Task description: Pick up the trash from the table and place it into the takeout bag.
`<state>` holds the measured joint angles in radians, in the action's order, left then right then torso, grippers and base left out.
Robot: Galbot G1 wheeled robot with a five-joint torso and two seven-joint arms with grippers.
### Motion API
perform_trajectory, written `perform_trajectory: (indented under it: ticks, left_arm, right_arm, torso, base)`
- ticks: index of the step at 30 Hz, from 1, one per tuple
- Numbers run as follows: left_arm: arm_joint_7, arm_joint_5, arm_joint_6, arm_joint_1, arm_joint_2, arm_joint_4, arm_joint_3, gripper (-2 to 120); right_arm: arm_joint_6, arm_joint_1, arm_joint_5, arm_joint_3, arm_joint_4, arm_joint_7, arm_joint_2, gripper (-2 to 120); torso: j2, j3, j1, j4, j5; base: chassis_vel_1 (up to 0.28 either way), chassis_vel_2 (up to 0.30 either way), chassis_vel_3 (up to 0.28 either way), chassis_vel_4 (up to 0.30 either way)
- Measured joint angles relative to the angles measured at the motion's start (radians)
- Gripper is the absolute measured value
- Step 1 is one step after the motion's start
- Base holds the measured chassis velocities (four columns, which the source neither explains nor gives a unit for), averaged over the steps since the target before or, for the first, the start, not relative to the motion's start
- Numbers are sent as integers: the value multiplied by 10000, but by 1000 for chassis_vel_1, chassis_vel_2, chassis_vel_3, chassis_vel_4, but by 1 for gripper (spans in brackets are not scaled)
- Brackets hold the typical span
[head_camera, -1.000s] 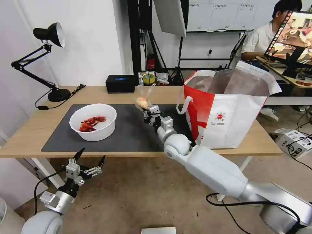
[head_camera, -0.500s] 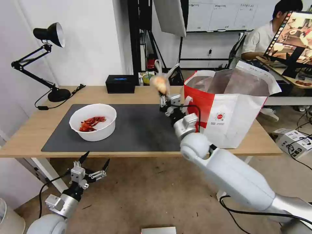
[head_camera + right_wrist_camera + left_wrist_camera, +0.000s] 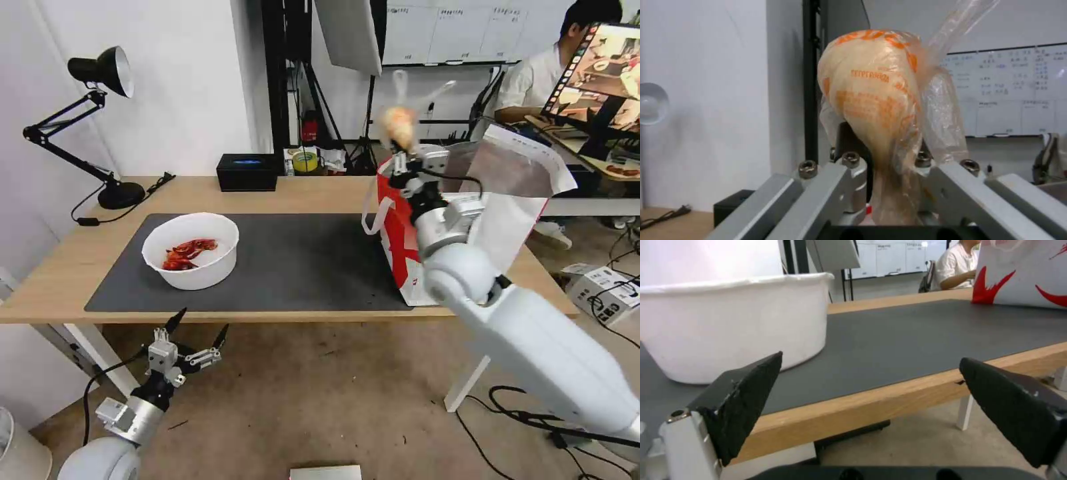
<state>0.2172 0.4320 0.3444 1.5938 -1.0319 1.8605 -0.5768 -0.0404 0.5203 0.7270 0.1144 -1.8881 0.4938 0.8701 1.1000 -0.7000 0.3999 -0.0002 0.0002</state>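
Note:
My right gripper is shut on the clear-bagged beige bun, held high over the near left rim of the red-and-white takeout bag. The right wrist view has the bun pinched between the fingers, its plastic tail sticking up. The white bowl with red shells sits on the dark grey mat at the table's left. My left gripper hangs open below the table's front edge, near the bowl.
A black box and a black desk lamp stand at the back of the light-wood table. A tape roll lies behind the table. A person sits at a desk far right.
My right arm has lifted the bun up and to the right, from over the mat's middle to above the bag's rim. The left gripper has shifted slightly.

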Motion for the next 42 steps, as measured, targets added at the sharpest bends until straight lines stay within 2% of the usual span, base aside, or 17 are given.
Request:
perform_trajectory:
  ticks: [19, 21, 22, 24, 26, 28, 30, 31, 34, 35, 42]
  left_arm:
    - [-9, -51, -1, -143, 30, -127, 141, 100]
    - [-9, -49, -5, -138, 51, -126, 138, 100]
    - [-6, -40, -15, -128, 81, -127, 125, 100]
    - [-4, -29, -18, -125, 99, -127, 113, 100]
    - [-3, -6, -24, -126, 138, -137, 96, 100]
    - [-2, -2, -29, -130, 151, -140, 97, 100]
    - [-2, 20, -73, -155, 185, -156, 107, 100]
    - [-2, 20, -73, -155, 185, -156, 107, 100]
    - [0, 28, -140, -182, 210, -182, 124, 100]
    - [0, 28, -140, -182, 210, -182, 124, 100]
    - [1, 52, -150, -223, 271, -214, 125, 100]
  right_arm:
    - [387, 398, 364, -644, -57, 618, -265, 5]
    - [437, 459, 320, -687, -44, 711, -252, 8]
    - [498, 534, 243, -731, -18, 784, -258, 15]
    - [529, 571, 208, -762, -5, 816, -274, 18]
    - [610, 599, 179, -821, 23, 899, -323, 30]
    - [634, 599, 179, -833, 30, 927, -338, 33]
    - [699, 598, 179, -846, 57, 998, -353, 45]
    - [699, 598, 179, -846, 57, 998, -353, 45]
    - [752, 632, 193, -851, 69, 1032, -342, 60]
    - [752, 632, 193, -851, 69, 1032, -342, 60]
    - [791, 666, 205, -844, 67, 1049, -332, 84]
  torso:
    - [0, -1, 0, 2, -2]
    - [0, -1, 0, 2, -2]
    - [-1, -1, 0, 2, -1]
    - [-1, -1, 0, 2, -1]
    - [0, -1, 0, 1, -2]
    - [0, -1, 0, 1, -2]
    - [0, -1, 0, 1, -2]
    - [0, -1, 0, 1, -2]
    - [0, 0, 0, 2, -2]
    - [0, 0, 0, 2, -2]
    - [0, 0, 0, 1, -2]
  base:
    - [0, 0, 0, 0]
    - [0, 0, 0, 0]
    - [0, 0, 0, 0]
    - [0, 0, 0, 0]
    - [0, 0, 0, 0]
    - [0, 0, 0, 0]
    - [0, 0, 0, 0]
    - [0, 0, 0, 0]
    - [0, 0, 0, 0]
    - [0, 0, 0, 0]
    - [0, 0, 0, 0]
